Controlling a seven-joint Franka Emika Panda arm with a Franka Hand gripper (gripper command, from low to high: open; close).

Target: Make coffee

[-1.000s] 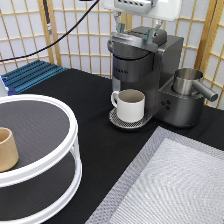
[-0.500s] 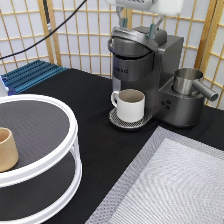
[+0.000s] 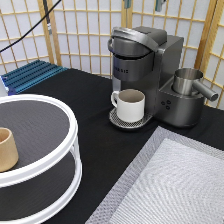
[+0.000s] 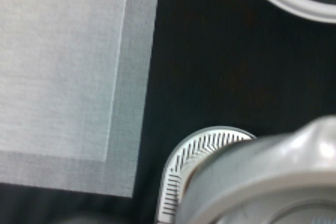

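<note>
In the exterior view, the coffee machine [image 3: 145, 70] stands lid shut, white mug [image 3: 131, 105] on its drip tray [image 3: 118, 121]; the gripper's fingertips show at the top edge, but no coffee pod shows. The wrist view looks down past the machine [image 4: 262, 185]. Risk: an unseen, unseated pod jamming brewing.

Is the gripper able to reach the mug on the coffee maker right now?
Probably not from above: the gripper hangs over the coffee maker, whose brew head overhangs the mug. Its front looks open.
</note>
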